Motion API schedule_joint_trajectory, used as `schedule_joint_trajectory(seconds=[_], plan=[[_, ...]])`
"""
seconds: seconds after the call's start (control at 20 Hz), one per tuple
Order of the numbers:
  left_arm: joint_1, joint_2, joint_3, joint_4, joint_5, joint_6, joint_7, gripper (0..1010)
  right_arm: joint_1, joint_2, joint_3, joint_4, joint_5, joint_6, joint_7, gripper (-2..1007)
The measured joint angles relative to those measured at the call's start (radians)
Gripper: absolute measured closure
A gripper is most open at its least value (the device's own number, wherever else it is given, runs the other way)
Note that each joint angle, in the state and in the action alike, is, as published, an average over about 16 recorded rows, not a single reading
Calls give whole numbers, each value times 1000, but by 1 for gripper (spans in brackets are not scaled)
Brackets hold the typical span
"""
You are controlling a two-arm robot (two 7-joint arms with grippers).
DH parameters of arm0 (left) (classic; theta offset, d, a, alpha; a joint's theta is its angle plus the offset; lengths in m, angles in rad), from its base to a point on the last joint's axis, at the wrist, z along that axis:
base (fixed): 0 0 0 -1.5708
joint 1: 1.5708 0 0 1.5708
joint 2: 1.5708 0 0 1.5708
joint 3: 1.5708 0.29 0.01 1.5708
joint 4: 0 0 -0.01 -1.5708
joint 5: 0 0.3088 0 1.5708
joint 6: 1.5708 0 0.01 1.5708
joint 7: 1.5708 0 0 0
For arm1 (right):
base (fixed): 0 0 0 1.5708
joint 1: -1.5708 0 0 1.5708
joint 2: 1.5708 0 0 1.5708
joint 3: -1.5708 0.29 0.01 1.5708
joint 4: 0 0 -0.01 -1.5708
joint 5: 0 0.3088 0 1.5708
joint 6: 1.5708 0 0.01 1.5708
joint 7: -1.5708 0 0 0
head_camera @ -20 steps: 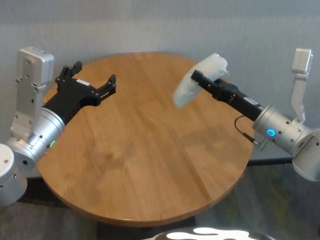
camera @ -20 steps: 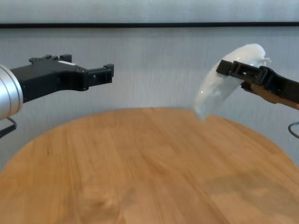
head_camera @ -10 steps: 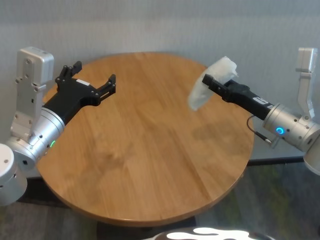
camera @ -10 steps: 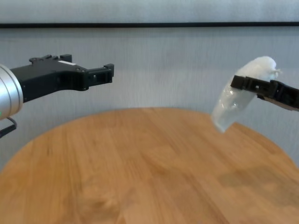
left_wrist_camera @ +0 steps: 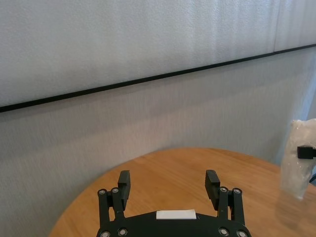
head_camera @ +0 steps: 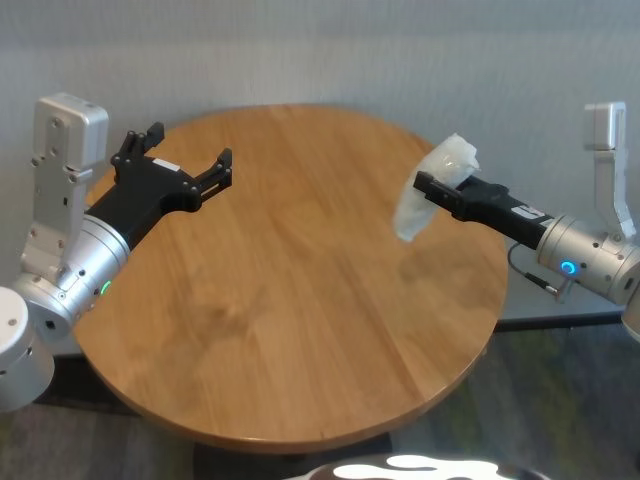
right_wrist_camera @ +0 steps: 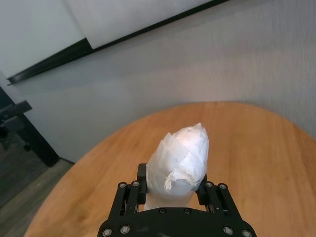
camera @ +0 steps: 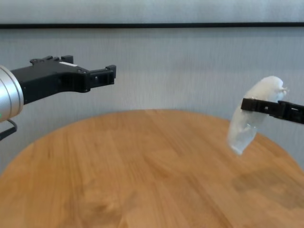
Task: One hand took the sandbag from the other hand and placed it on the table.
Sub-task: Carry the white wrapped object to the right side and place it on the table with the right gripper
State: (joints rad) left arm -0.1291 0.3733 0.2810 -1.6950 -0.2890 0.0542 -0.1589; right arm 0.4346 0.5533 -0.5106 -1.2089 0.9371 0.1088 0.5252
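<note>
Sandbag point(head_camera: 425, 195): clamped across its middle in right claw point(head_camera: 432, 189), hanging in air above the table's point(head_camera: 300, 300) right edge, not touching it.
Left claw point(head_camera: 190, 170): fingers spread apart, holding nothing, above the table's left side.

The head camera looks steeply down on the whole round tabletop point(head_camera: 290, 300) from above, while the chest camera sits low near its front edge, facing level toward the grey wall point(camera: 180, 66). Each wrist camera peers forward past its own end effector; both share the tabletop's far half and that wall with the chest view.
</note>
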Motion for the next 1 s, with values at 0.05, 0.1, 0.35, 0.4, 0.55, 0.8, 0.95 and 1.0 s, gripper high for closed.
schedule_joint_trajectory(seconds=[0.05, 0.1, 0.35, 0.4, 0.55, 0.8, 0.95, 1.0], plan=[[0, 0, 0, 0, 0, 0, 0, 10, 2, 1, -1, 2, -7, 5, -5, 460], [0, 0, 0, 0, 0, 0, 0, 10, 3, 2, -3, 5, -14, 10, -10, 460], [0, 0, 0, 0, 0, 0, 0, 10, 14, 3, -11, 16, -52, 36, -38, 460], [0, 0, 0, 0, 0, 0, 0, 10, 16, 3, -13, 19, -60, 42, -43, 460], [0, 0, 0, 0, 0, 0, 0, 10, 23, 3, -19, 27, -82, 59, -56, 460], [0, 0, 0, 0, 0, 0, 0, 10, 39, -2, -33, 42, -118, 90, -71, 460], [0, 0, 0, 0, 0, 0, 0, 10, 52, -6, -44, 55, -142, 109, -75, 460], [0, 0, 0, 0, 0, 0, 0, 10, 56, -7, -47, 59, -148, 115, -75, 460]])
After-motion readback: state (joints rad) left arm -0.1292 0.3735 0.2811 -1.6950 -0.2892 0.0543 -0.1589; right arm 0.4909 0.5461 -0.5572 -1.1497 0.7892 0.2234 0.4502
